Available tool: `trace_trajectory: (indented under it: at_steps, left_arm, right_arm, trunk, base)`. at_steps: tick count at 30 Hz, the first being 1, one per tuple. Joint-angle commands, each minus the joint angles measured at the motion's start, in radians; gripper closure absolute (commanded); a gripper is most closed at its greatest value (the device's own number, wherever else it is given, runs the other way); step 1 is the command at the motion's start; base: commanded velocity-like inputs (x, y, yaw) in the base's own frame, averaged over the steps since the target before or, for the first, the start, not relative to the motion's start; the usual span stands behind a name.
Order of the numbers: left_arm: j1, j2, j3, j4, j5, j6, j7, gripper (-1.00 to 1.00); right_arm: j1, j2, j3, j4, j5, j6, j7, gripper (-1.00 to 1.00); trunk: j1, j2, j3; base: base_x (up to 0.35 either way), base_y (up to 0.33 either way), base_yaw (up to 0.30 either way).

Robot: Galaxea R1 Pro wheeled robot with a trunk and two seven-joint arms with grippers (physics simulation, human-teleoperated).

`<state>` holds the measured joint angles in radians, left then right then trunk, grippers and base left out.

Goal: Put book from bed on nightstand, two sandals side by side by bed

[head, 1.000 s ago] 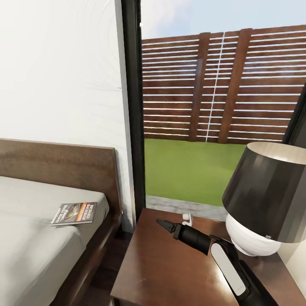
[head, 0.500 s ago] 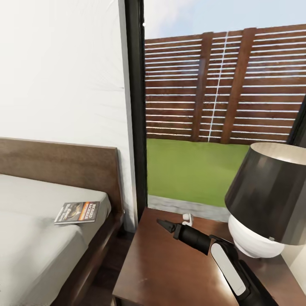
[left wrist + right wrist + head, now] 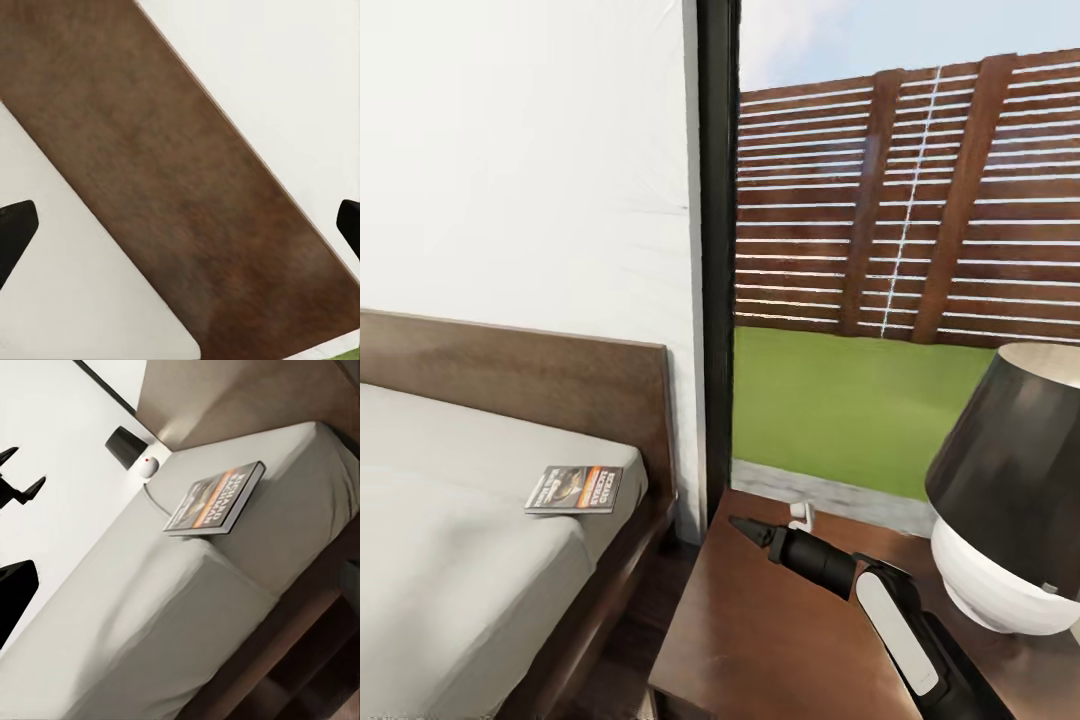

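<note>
Left jaws are seen spread wide, nothing between them; the right gripper's (image 3: 745, 525) jaws cannot be judged — it is held empty above the nightstand (image 3: 760, 640). The bed (image 3: 450, 520) is shown with its headboard (image 3: 540, 380) against the wall. The book (image 3: 575, 489) lies flat near the mattress corner, within reach of that nightstand — a short transfer is implied.

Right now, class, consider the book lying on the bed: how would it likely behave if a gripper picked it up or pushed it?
The book looks fairly thick, with stiff covers, so it is probably rigid and would hold its shape. Lying flat on the soft-looking mattress, it should slide rather than roll or tip. It rests near the mattress corner, so a push could send it off.
</note>
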<state>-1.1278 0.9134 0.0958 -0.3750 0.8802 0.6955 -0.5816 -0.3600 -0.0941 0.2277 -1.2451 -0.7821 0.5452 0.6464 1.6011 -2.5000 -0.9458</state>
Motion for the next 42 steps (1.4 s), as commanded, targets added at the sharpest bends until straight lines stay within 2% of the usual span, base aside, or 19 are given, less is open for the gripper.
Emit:
trace_trajectory:
  at_steps: [1,13,42]
  left_arm:
    - [-0.001,0.000,0.004,0.001,0.000,0.006,-0.001,-1.00]
    - [-0.001,-0.001,0.004,0.000,0.000,0.007,-0.001,-1.00]
    - [-0.001,-0.004,0.003,-0.002,0.000,0.007,-0.001,-1.00]
  right_arm:
    - [-0.001,-0.001,0.001,-0.001,-0.009,0.007,-0.002,-1.00]
    - [-0.001,-0.001,0.001,0.000,-0.008,0.007,-0.002,-1.00]
    - [-0.001,-0.001,-0.001,0.001,-0.009,0.007,-0.003,-1.00]
  trunk:
    - [0.000,0.000,-0.001]
    - [0.000,0.000,-0.001]
    - [0.000,0.000,-0.001]
  base:
    - [0.000,0.000,0.198]
    - [0.000,0.000,0.170]
    - [0.000,0.000,0.035]
